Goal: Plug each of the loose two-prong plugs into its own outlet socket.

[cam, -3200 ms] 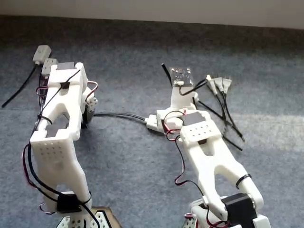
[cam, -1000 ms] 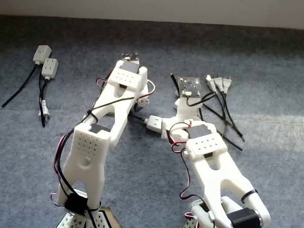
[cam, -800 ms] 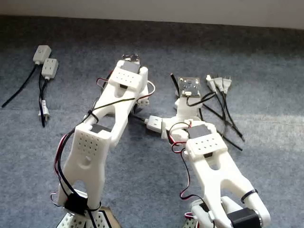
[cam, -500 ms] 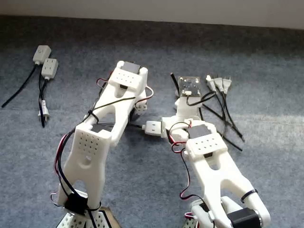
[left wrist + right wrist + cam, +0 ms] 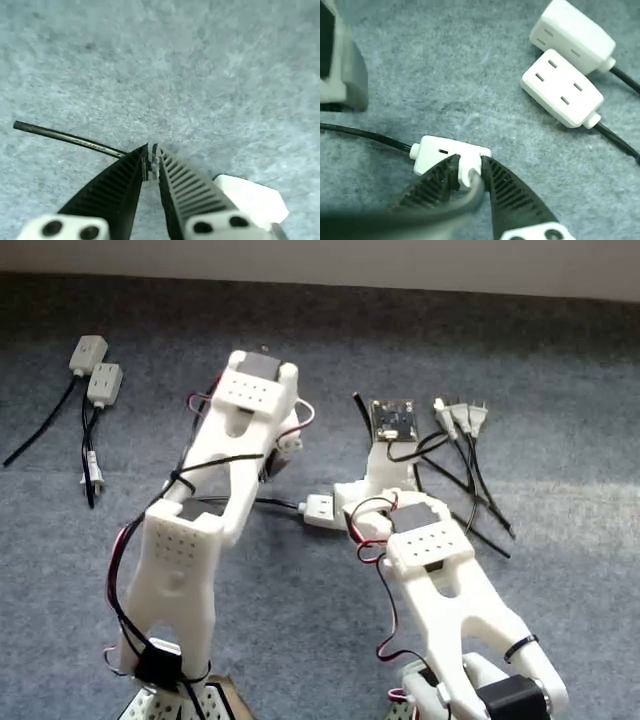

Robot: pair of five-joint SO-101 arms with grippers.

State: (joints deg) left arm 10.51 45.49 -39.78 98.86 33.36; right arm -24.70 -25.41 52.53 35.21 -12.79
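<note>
1. High view: the white plastic left arm [image 5: 200,530] and right arm [image 5: 440,560] reached over a counter [image 5: 560,570] with a grey, felt-like pile. A boxy white socket [image 5: 318,510] lay between them, and its thin black cable [image 5: 270,503] ran off under the left arm. Two more sockets [image 5: 104,383] sat side by side at the far left edge, with a small plug [image 5: 94,477] nearer than them. The loose plugs [image 5: 470,420] lay bunched beyond the right arm, prongs pointing away.
2. Left wrist view: the left gripper [image 5: 151,152] had ribbed black jaws pressed almost together, with a bare slit between them. The cable [image 5: 65,136] ran in to their tips. Whether it was pinched, I could not tell. A white, blunt-cornered block [image 5: 250,200] lay beside one of the jaws.
3. Right wrist view: the right gripper [image 5: 470,170] had its ribbed jaws pinching a white plug at one end of the socket [image 5: 452,150], which lay flat. The cable [image 5: 365,134] left its other end. The two spare sockets [image 5: 562,87], each with paired slots, lay well apart from it.
</note>
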